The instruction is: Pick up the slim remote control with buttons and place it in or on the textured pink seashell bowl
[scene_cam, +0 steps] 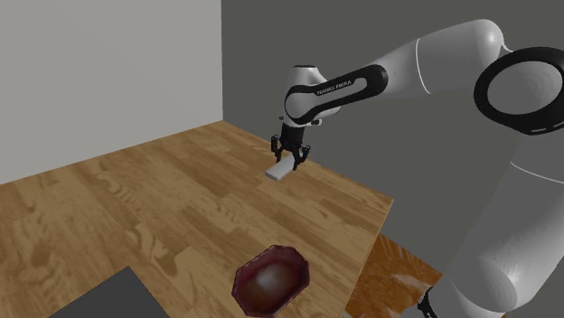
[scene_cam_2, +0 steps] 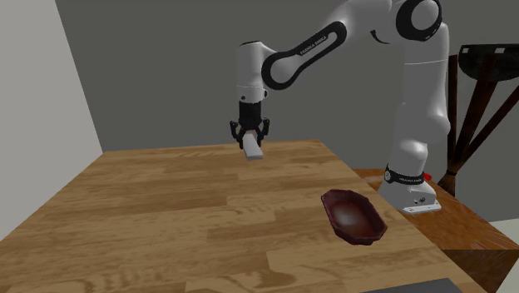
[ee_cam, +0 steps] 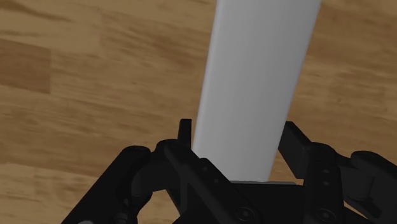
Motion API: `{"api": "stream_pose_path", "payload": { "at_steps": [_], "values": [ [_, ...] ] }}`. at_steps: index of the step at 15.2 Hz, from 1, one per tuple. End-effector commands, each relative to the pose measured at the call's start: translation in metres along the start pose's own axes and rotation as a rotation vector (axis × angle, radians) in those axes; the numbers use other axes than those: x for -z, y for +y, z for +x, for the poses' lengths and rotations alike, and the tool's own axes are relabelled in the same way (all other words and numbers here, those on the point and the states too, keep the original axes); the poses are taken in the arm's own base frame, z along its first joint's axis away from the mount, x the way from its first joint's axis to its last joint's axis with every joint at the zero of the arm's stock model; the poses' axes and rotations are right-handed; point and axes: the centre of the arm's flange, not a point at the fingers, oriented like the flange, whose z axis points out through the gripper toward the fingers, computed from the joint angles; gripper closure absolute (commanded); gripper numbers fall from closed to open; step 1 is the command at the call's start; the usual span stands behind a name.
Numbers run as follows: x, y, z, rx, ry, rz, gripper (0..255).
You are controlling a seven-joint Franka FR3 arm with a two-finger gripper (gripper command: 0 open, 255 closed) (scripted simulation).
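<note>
The remote (scene_cam: 279,170) is drawn as a plain light grey slim bar with no buttons visible. My gripper (scene_cam: 291,160) is shut on one end of it near the table's far edge, and the rest slants down toward the wood. In the second exterior view the remote (scene_cam_2: 252,149) hangs tilted under the gripper (scene_cam_2: 251,136). In the wrist view the black fingers (ee_cam: 184,130) clasp the bar (ee_cam: 254,76) on both sides, gripper (ee_cam: 236,132). The seashell bowl (scene_cam: 271,282) looks dark red and glossy; it sits empty near the table's front corner, bowl (scene_cam_2: 355,217).
A wooden table (scene_cam: 136,208) carries everything; its edge toward the stand runs close by the bowl. A flat grey slab (scene_cam: 101,300) lies at the near edge of the table. A dark wooden piece of furniture (scene_cam_2: 486,79) stands behind the arm's base (scene_cam_2: 412,193).
</note>
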Motion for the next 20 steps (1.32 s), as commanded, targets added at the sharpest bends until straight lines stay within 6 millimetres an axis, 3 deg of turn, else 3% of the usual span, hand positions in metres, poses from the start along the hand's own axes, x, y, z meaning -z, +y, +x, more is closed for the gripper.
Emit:
{"api": "stream_pose_path", "payload": {
  "at_steps": [1, 11, 20],
  "values": [
    [0.01, 0.0, 0.0, 0.0, 0.0, 0.0, 255],
    [0.058, -0.001, -0.001, 0.0, 0.0, 0.0, 255],
    [0.06, 0.041, -0.112, 0.0, 0.0, 0.0, 255]
  ]
}}
